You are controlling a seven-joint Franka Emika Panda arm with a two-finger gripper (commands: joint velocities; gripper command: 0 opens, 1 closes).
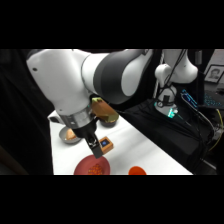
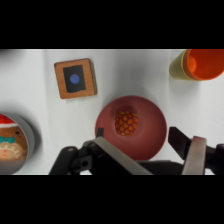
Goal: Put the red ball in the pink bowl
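Right now your gripper [image 2: 150, 150] hangs just above the pink bowl [image 2: 150, 142], fingers spread wide and holding nothing. The red ball [image 2: 127, 122] sits inside the bowl, a little off centre toward the far rim in the wrist view; it shows an orange, dimpled face there. In the side view you see it too, as an orange patch [image 1: 94, 170] in the bowl [image 1: 85, 167] under the gripper [image 1: 97, 152].

By my reading the ball is already where the task wants it, so the step in hand is getting clear. Lift straight up and keep the fingers apart, so neither of them catches the bowl's wall and tips it.

For room, mind your neighbours. The wooden block with a blue dot on a black patch lies near the bowl on one side, the grey metal bowl [image 2: 30, 135] sits further off at the wrist view's left edge, and an orange cup [image 2: 200, 64] stands at the upper right. The bowl rests close to the table's near edge [image 1: 60, 165] in the side view, so avoid any sideways nudge toward it; upward is your open path.
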